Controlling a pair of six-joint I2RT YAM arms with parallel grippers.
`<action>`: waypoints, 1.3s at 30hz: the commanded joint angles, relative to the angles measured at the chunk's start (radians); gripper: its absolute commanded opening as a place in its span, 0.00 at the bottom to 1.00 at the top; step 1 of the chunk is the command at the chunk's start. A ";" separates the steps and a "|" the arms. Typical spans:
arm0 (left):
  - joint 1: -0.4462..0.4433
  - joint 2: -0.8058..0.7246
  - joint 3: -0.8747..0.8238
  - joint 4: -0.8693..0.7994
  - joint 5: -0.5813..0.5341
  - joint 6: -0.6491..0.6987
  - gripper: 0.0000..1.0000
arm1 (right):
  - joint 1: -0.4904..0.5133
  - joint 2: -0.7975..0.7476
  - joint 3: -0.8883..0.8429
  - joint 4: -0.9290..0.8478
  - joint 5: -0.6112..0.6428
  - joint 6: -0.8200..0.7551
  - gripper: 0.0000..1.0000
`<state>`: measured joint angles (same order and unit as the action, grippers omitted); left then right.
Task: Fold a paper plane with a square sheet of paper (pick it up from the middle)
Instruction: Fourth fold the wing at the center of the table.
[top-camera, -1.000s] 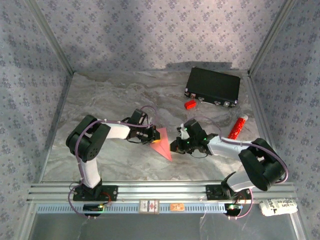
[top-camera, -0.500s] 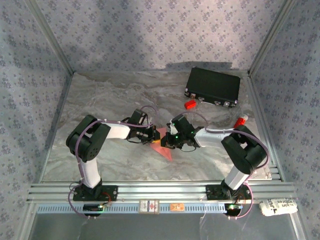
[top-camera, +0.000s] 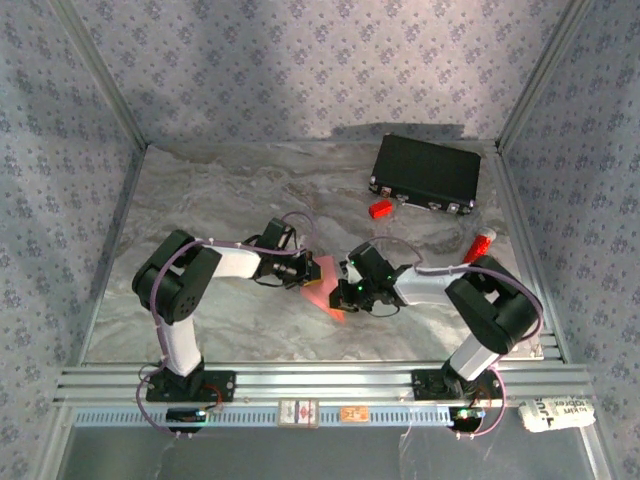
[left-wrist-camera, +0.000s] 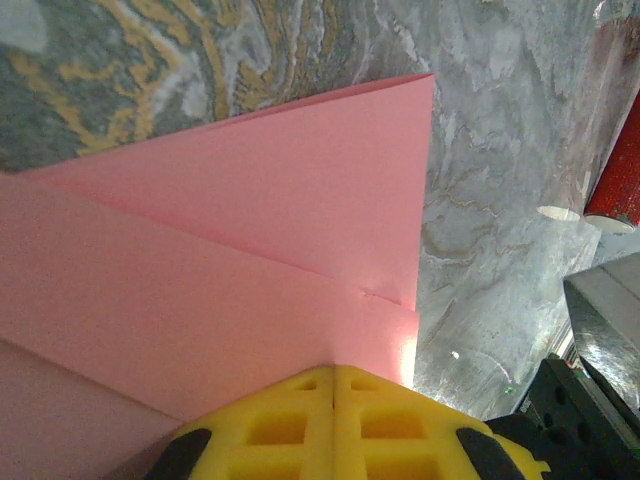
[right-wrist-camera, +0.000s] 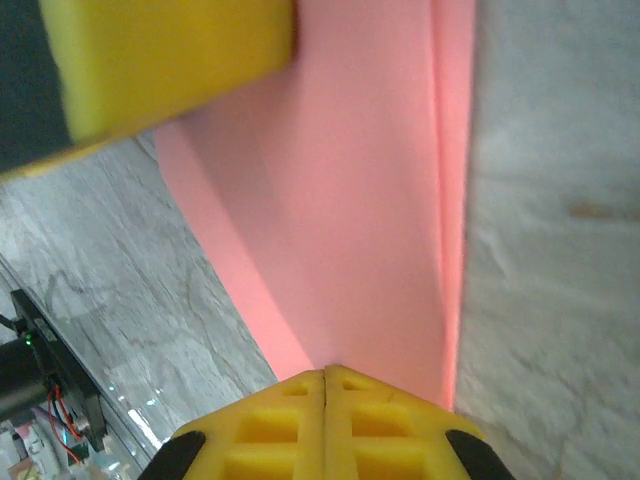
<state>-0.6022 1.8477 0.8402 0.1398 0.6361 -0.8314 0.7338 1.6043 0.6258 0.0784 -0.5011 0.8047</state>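
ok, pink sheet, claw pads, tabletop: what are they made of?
Pink sheet: thin matte paper, holding sharp creases. Claw pads: yellow moulded plastic or rubber, with cast pockets; which, unclear. Tabletop: marble-look veining, slight sheen; probably a printed surface.

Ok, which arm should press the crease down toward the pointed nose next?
Right, probably. The right gripper, shut, rests on the pink paper close to its pointed end in the top view. The left gripper, also shut, sits on the wider end and looks better used there as an anchor.
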 joint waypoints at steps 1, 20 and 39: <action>0.016 0.010 -0.033 -0.046 -0.049 0.008 0.00 | 0.005 -0.045 -0.035 -0.063 0.000 0.007 0.02; 0.017 0.005 -0.047 -0.026 -0.046 -0.005 0.00 | 0.001 -0.016 0.015 -0.058 -0.038 -0.018 0.03; 0.027 0.008 -0.053 -0.034 -0.044 -0.005 0.00 | -0.013 -0.238 -0.256 -0.102 -0.038 -0.008 0.03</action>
<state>-0.5945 1.8458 0.8192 0.1745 0.6506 -0.8391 0.7284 1.3952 0.3954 0.1146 -0.5461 0.8059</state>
